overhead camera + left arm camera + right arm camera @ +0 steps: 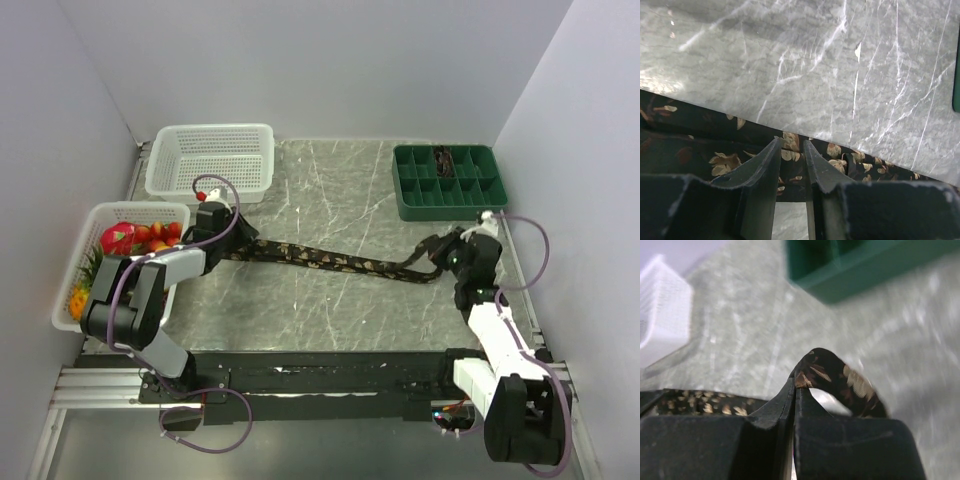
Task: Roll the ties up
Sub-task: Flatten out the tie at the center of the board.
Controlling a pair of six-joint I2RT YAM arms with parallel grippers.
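Right end effector [795,384] pinching speckled tie [840,376] (looped), marbled tabletop [740,330]

One tie [330,262] in plain sight. One surface [330,320]. Two white baskets: back basket [212,155], left basket [140,208]. One green tray [440,210], compartments too small to count. Two tools: left tool [791,150], right tool [794,385]. Fruit [120,238] in several pieces, too bunched for a number.

Plain white box around a marble-look worktop

We're looking at a grey worktop [330,300] with thin white veins, boxed in by a back wall [330,60], left wall [50,120] and right wall [580,130], all bare white. An aluminium rail [100,385] runs along the near edge, and the light's soft and even.
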